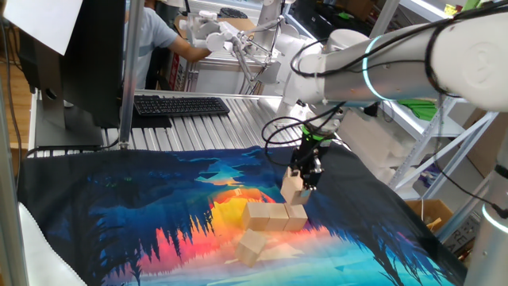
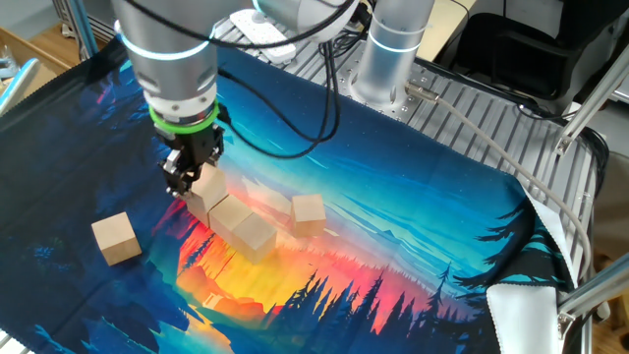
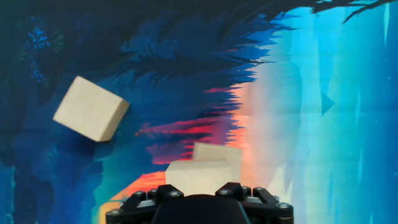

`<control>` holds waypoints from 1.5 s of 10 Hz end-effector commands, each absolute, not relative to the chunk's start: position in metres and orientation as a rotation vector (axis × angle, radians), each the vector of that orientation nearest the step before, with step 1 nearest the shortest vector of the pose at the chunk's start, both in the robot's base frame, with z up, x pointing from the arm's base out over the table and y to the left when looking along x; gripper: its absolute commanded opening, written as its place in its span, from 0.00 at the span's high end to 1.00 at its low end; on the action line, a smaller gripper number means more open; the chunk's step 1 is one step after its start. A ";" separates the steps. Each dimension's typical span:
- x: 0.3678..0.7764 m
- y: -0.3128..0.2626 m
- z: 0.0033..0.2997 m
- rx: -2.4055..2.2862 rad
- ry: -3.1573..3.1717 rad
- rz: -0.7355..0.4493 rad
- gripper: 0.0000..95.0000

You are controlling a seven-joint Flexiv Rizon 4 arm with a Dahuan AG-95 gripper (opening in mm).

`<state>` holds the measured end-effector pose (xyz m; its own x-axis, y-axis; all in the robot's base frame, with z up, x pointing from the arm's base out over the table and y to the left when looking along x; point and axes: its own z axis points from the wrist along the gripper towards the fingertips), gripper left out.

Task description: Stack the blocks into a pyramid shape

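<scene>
My gripper [image 1: 302, 183] [image 2: 190, 185] [image 3: 198, 188] is shut on a tan wooden block [image 1: 290, 191] [image 2: 207, 196] [image 3: 198, 173], which is slightly tilted. It hangs right at one end of a short row of blocks [image 1: 270, 216] [image 2: 244, 224] lying on the painted cloth. Whether it touches the row is unclear. In the hand view a row block [image 3: 219, 155] shows just beyond the held one. One loose block [image 1: 252, 247] [image 2: 116, 239] [image 3: 91, 109] lies apart from the row. Another block [image 2: 309, 213] rests beside the row's other side.
The colourful cloth [image 1: 143, 206] covers the slatted metal table. A keyboard [image 1: 181, 105] and a dark monitor [image 1: 95, 56] stand at the back, with a person [image 1: 163, 36] behind them. The arm's base [image 2: 388, 59] and its cables [image 2: 472, 118] are at the cloth's far edge.
</scene>
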<state>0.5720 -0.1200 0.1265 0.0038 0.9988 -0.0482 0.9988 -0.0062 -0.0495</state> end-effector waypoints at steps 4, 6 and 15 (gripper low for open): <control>0.572 -0.117 0.118 -2.249 -2.160 0.086 1.00; 0.573 -0.116 0.113 -2.276 -2.135 0.074 1.00; 0.566 -0.112 0.104 -2.329 -2.074 0.006 1.00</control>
